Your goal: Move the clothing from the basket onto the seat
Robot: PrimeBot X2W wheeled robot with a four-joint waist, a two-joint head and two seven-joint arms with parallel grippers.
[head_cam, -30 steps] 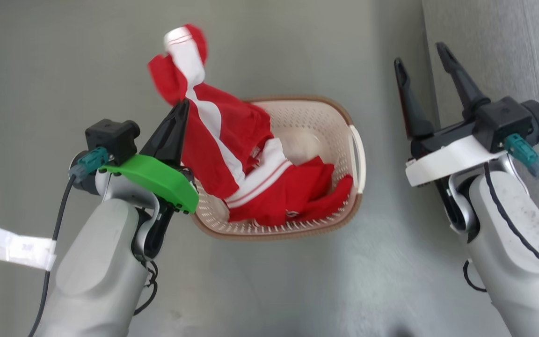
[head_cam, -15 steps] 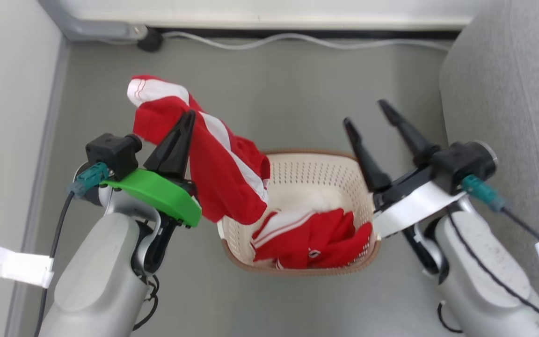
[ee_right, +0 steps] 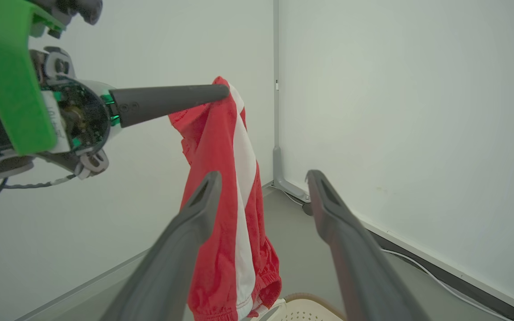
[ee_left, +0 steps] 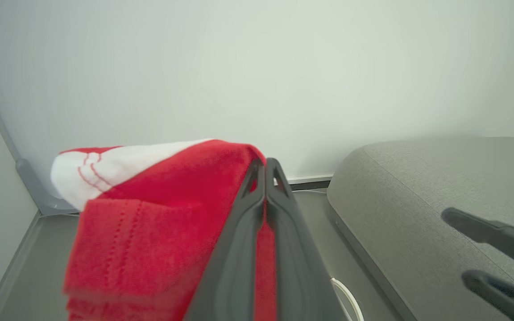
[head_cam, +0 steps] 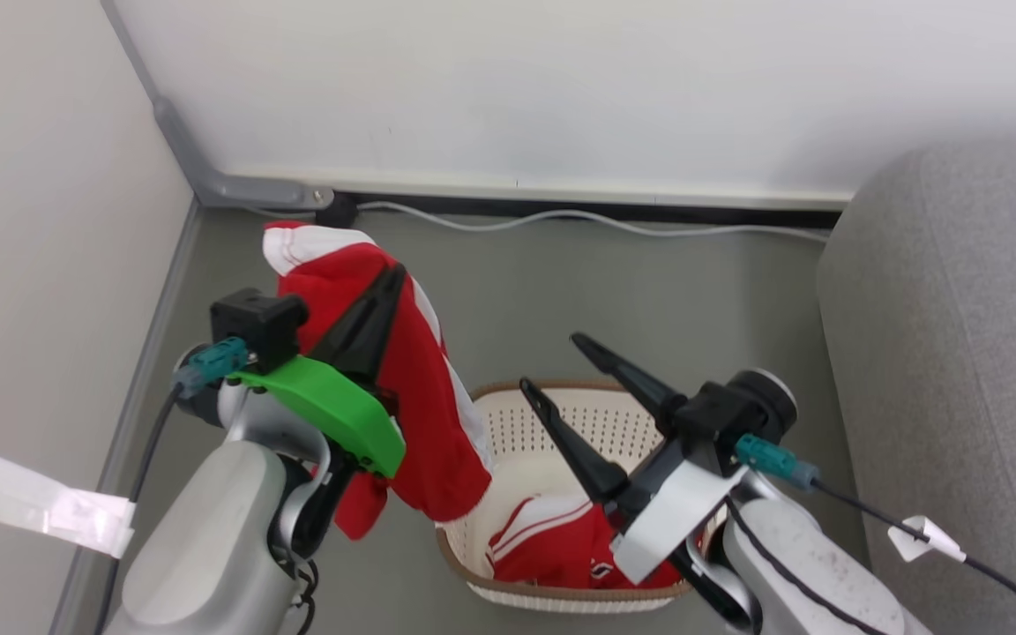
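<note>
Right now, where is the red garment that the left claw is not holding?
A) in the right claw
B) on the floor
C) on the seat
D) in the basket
D: that garment lies in the basket, below the open right claw; the left claw is shut on the other garment.

Room corner: plain white back wall [head_cam: 561, 88] meets plain white left wall [head_cam: 41, 220]. A grey trim strip [head_cam: 243, 190] runs down the joint and bends along the floor edge. Black baseboard [head_cam: 693, 212] under the back wall, with a thin white cable [head_cam: 464, 224] lying along it. Smooth matte grey-green floor [head_cam: 614, 300]. Crumpled strip of white tape [head_cam: 49, 511] low on the left wall. Large grey fabric-upholstered seat [head_cam: 958, 353], rounded edge, on the right. Light is soft and even.
</note>
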